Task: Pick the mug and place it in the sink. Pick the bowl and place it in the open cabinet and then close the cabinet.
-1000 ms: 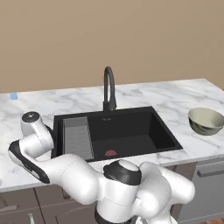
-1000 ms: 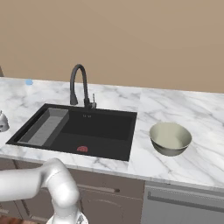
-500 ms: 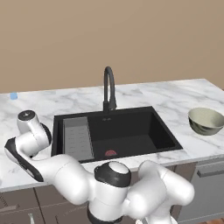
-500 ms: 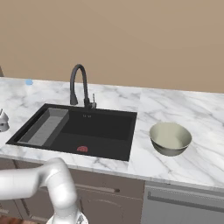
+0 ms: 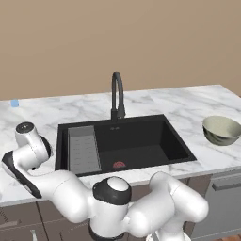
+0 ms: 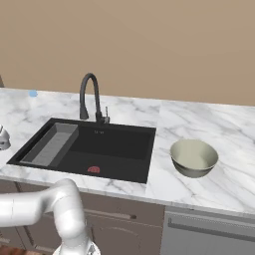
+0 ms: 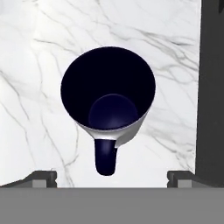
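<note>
Risk lies in our descent: the pincer (image 7: 112, 177) hangs wide open over the mug (image 7: 108, 95), which stands upright on the worktop (image 7: 35, 65) beside the sink (image 7: 212, 87); a fingertip striking rim or handle could tip it.

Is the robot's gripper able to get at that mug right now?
Probably yes. The gripper hangs open right above the mug, which stands upright on bare marble counter with nothing between them; its handle lies between the fingertips.
</note>
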{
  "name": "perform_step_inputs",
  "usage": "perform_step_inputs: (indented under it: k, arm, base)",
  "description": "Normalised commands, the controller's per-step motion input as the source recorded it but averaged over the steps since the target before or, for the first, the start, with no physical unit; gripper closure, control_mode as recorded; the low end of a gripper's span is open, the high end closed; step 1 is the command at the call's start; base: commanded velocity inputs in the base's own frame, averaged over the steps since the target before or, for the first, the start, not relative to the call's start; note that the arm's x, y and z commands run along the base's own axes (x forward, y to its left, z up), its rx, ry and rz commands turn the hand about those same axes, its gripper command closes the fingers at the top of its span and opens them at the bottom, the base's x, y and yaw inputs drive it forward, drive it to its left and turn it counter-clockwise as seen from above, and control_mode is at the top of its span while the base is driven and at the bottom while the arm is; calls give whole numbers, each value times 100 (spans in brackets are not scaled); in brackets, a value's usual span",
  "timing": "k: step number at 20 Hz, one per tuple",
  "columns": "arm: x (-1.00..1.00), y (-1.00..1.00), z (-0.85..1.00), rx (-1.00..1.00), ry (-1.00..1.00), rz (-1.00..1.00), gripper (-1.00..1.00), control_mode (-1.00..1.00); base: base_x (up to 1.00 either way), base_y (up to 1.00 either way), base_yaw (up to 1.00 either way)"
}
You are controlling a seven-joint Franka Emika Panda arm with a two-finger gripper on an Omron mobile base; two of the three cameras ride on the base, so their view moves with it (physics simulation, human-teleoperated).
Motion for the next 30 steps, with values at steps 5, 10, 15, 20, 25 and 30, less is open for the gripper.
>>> perform_step_inputs:
  k: [5, 10, 15, 20, 25, 30]
  arm:
    - [25, 14, -18, 0, 0, 0, -100, -100]
    - [24, 16, -16, 0, 0, 0, -100, -100]
    - [8, 22, -18, 0, 0, -1, -100, -100]
    - [0, 15, -18, 0, 0, -3, 100, -100]
    - [0, 0, -13, 0, 0, 0, 100, -100]
    - [0, -27, -9, 0, 0, 0, 100, -100]
  base:
    - [0, 0, 0]
    - [0, 0, 0]
    - [0, 0, 0]
    - [0, 0, 0]
    - [0, 0, 0]
    - [0, 0, 0]
